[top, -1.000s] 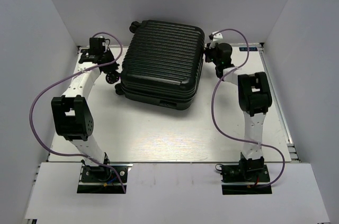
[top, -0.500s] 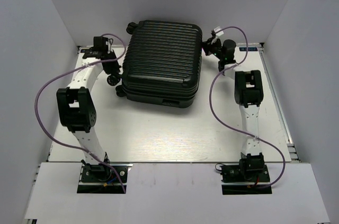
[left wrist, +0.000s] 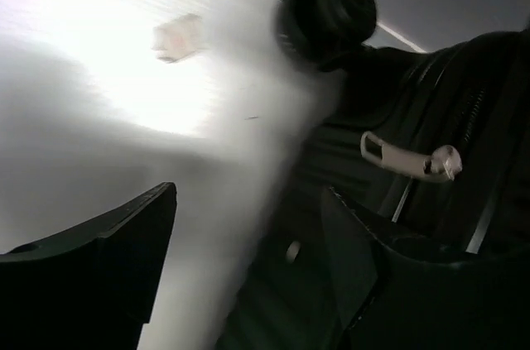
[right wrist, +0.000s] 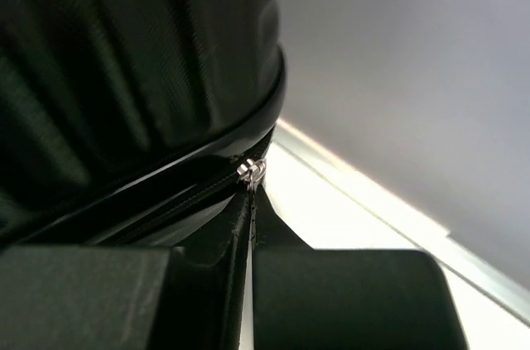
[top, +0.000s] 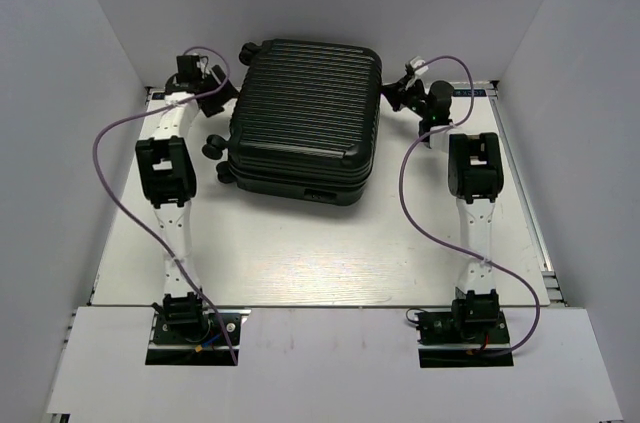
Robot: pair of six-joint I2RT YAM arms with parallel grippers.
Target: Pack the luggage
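Observation:
The luggage [top: 305,113], a black ribbed hard-shell case, lies shut and flat at the back of the table. My left gripper [top: 213,93] hangs open at its far left corner. In the left wrist view the left gripper [left wrist: 248,193] has only table and the luggage [left wrist: 464,93] edge between its fingers. A beige zipper pull [left wrist: 406,160] dangles free beyond them, below a wheel [left wrist: 339,2]. My right gripper [top: 394,95] is at the case's far right side. The right wrist view has the right gripper [right wrist: 251,194] pinched shut on a silver zipper pull [right wrist: 251,171] along the luggage [right wrist: 124,60] seam.
White walls close in the table [top: 330,243] on three sides, near both grippers. Purple cables loop off each arm. A small white object [left wrist: 178,35] lies on the table past the left gripper. A raised metal rim [right wrist: 373,193] runs along the table's edge behind the right gripper.
The left gripper has opened and moved toward the back along the luggage's left side, its arm straightening. The right gripper stayed shut and crept slightly back. The luggage shifted a little left.

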